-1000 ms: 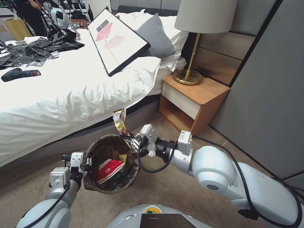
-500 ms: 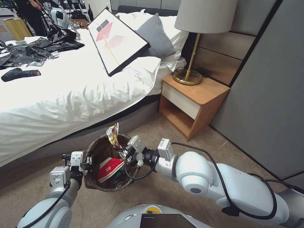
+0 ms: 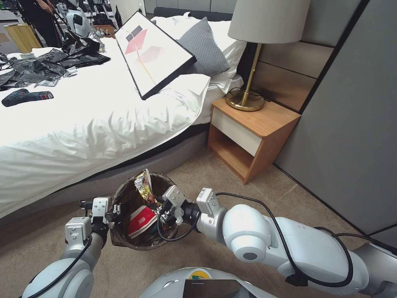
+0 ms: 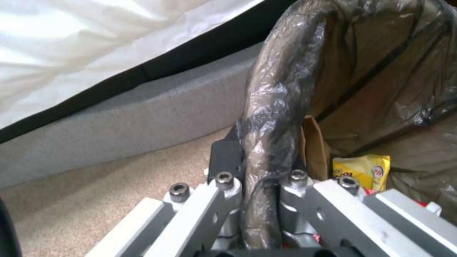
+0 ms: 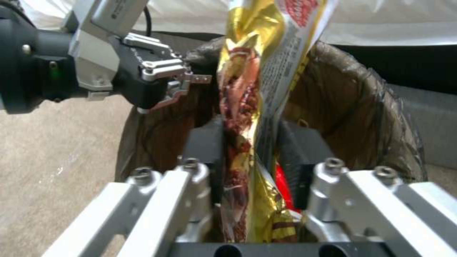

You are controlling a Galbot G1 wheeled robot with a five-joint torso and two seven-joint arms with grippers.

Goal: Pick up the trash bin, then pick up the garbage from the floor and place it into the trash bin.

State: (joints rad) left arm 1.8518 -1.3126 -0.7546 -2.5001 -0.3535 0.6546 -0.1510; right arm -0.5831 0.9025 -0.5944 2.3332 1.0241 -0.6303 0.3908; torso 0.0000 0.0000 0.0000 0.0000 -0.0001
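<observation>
I am working in a bedroom: beige carpet [image 3: 231,256] under me, a white bed [image 3: 82,124] far left, and a wooden nightstand [image 3: 252,136] with a lamp [image 3: 252,62] far right.

On the left, my left gripper [image 3: 111,215] holds the bin [image 3: 144,244] by its left rim. In the left wrist view the two fingers [image 4: 226,159] are pressed on the bag-covered rim [image 4: 271,117], one outside and one inside, so the bin hangs in front of me, near the bed base. Inside it I see a red and white cup [image 3: 142,221], a yellow packet [image 4: 362,171] and a brown paper bag [image 4: 314,150].

To the right, my right gripper [image 3: 162,207] is over the bin's right rim. Its fingers [image 5: 205,150] are opening around a gold wrapper [image 3: 144,188] near its lower end; the wrapper stands up above the bin's opening, and its free top leans a little toward the bed.

I judge that the step in hand is the drop of this piece of garbage. The next move needs only that the fingers go on spreading while the wrapper is above the opening. The tall free end could tip over the far rim, so having brought it lower first looks safer to me.
</observation>
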